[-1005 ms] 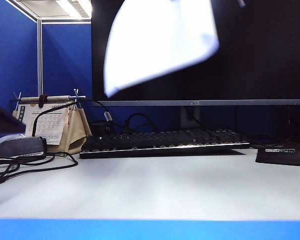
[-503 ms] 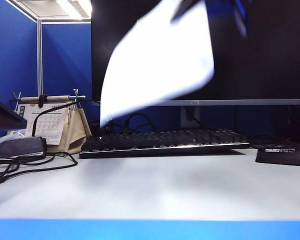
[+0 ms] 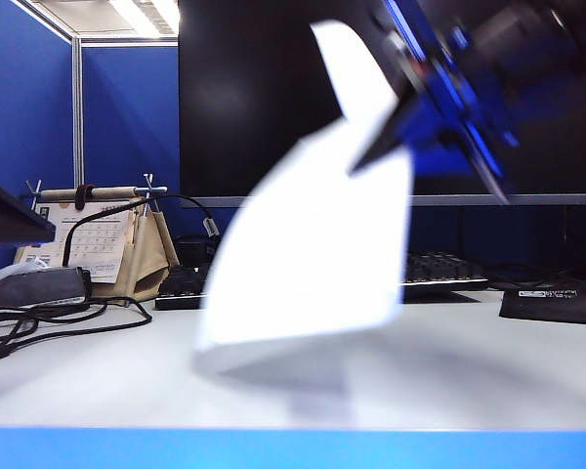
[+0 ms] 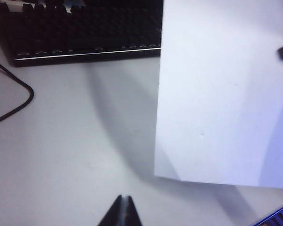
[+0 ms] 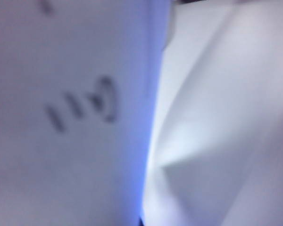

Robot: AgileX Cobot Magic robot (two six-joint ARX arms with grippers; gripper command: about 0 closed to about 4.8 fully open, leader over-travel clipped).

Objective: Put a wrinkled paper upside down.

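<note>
The wrinkled paper (image 3: 313, 254) is a plain white sheet hanging tilted in front of the keyboard. Its lower left corner is at or just above the table, with a shadow under it. My right gripper (image 3: 376, 156), blurred blue and black, reaches in from the upper right and is shut on the sheet's upper part. In the right wrist view the paper (image 5: 217, 117) fills the left half of the frame, creased, with faint dark marks on its bluish side. In the left wrist view the paper (image 4: 221, 94) hangs beyond my left gripper (image 4: 124, 200), which is shut, empty and apart from the sheet.
A black keyboard (image 3: 444, 269) lies behind the sheet under a dark monitor (image 3: 264, 98). A desk calendar (image 3: 98, 244) on a beige stand and loose cables (image 3: 39, 327) are at the left. A black pad (image 3: 557, 298) lies at the right. The table's blue front edge (image 3: 293, 449) is near.
My right gripper has come down from above the frame with the paper. The sheet has dropped from high in front of the monitor to the table and turned more upright. The left gripper has stayed still.
</note>
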